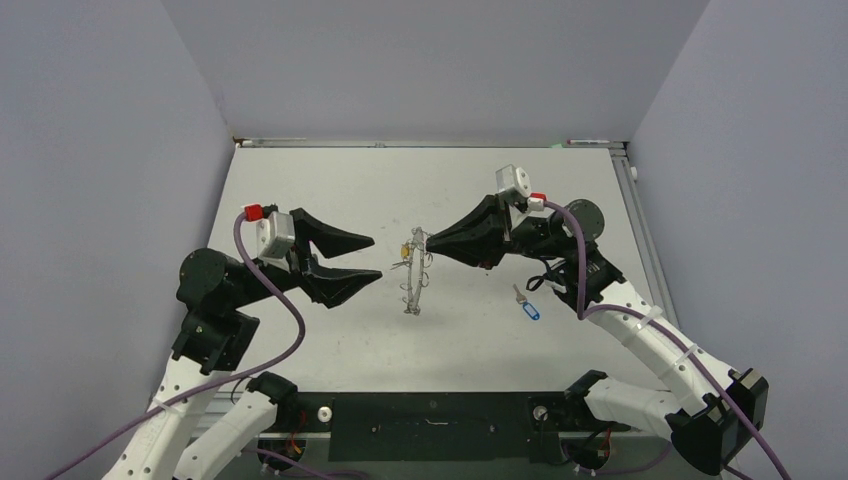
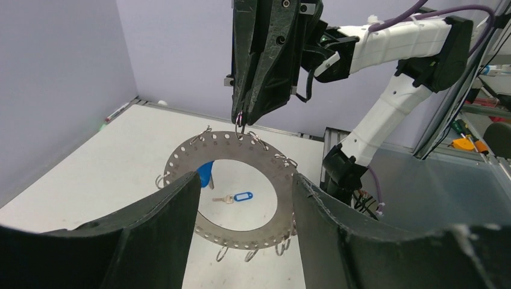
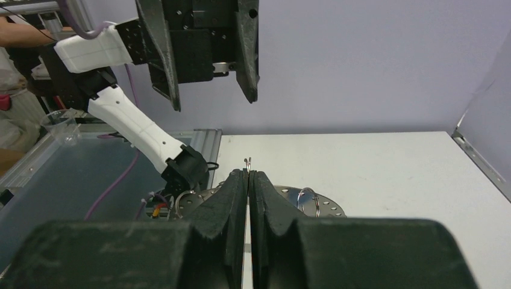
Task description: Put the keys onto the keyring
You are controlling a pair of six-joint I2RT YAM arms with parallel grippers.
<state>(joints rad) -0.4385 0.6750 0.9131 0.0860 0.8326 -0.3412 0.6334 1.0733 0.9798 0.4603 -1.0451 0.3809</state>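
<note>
Ring held on edge between the arms, one key loose.
Nearest, a key point(image 1: 525, 303) with a blue tag lies on the table point(image 1: 330, 190), on the right arm's side. Further, the keyring point(image 2: 226, 147) hangs upright, its top pinched in the closed right gripper point(image 1: 430, 240). Its flat face looks toward the left gripper point(image 1: 376, 256), open and empty just beside it.

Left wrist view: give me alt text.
The right arm's jaws, coming from above, pinch the top edge of the keyring, a perforated metal loop held upright over the table. A blue-tagged key lies on the table, seen through its hole; the left jaws stand open in front.
</note>
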